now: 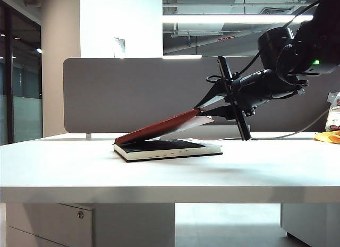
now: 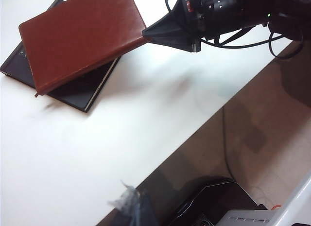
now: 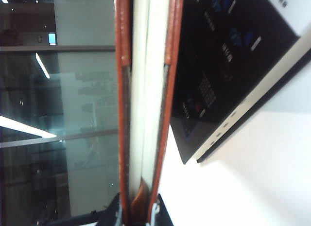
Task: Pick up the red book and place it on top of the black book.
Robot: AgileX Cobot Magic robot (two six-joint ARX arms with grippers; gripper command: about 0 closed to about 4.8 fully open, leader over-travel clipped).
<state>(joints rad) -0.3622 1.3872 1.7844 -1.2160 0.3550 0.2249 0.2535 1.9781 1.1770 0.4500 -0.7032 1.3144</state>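
The red book hangs tilted, with my right gripper shut on its raised right end. Its low left end meets the left end of the black book, which lies flat on the white table. From the left wrist view, the red book covers most of the black book, and the right gripper clamps its edge. The right wrist view looks along the red book's cream pages, pinched in that gripper, with the black book alongside. Only a blurred tip of my left gripper shows.
A grey partition stands behind the table. A yellow object and a white bag sit at the far right. Past the table's edge, the left wrist view shows brown floor, a cable and a dark case.
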